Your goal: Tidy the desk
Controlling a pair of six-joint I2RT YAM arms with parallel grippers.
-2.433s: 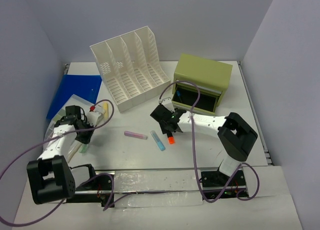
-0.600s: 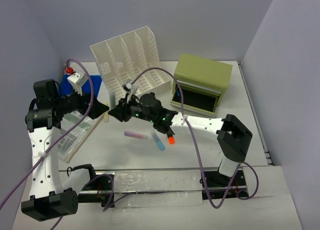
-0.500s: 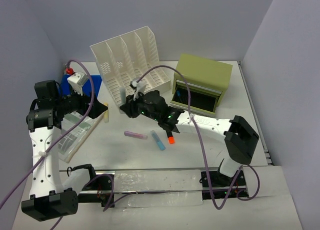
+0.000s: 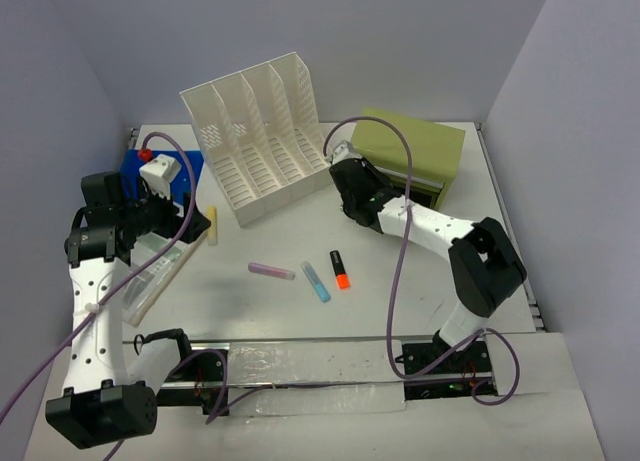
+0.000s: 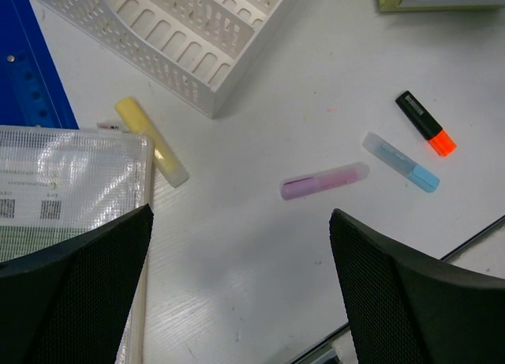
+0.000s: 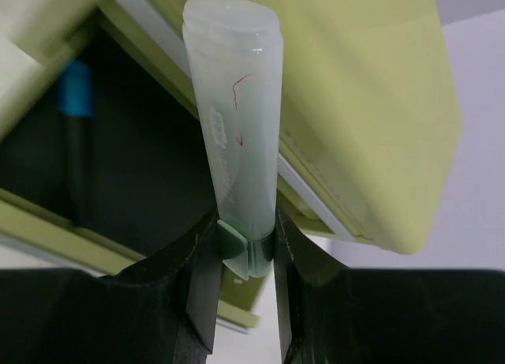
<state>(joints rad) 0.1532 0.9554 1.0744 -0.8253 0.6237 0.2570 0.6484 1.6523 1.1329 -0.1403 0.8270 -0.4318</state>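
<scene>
**Right arm.** Right end effector (image 6: 246, 239): closed narrow on the lower end of a pale green highlighter (image 6: 237, 119), one pad on each side. Gripped at the tail, apparently so that the long body projects ahead of the fingers and can enter an opening first. Pointed toward the open drawer (image 6: 134, 166) of the green drawer box (image 4: 405, 161), just beside the box. Cannot tell whether the tip has crossed the drawer front. Blue pen (image 6: 73, 95) already lying inside, which suggests the drawer as the collecting place for pens. Likely step in hand: delivery of the highlighter into the drawer.

**Left arm.** Left end effector (image 5: 241, 214): spread wide, holding nothing, raised above the left part of the worktop (image 4: 400, 291). Presumably parked high to keep clear of the right arm.

**Worktop.** Under everything, from the arm bases to the far wall.
- Yellow highlighter (image 5: 151, 140): just beside the corner of the file rack (image 4: 262, 136).
- Pink highlighter (image 5: 324, 181), blue highlighter (image 5: 401, 161) and orange highlighter (image 5: 425, 124): loose, near one another at centre.
- Mesh pouch (image 5: 71, 186): at the left, next to a blue folder (image 5: 24, 80).

**Caution.** Check alignment with the opening before release. Possible snag on the drawer front if tilted.
</scene>
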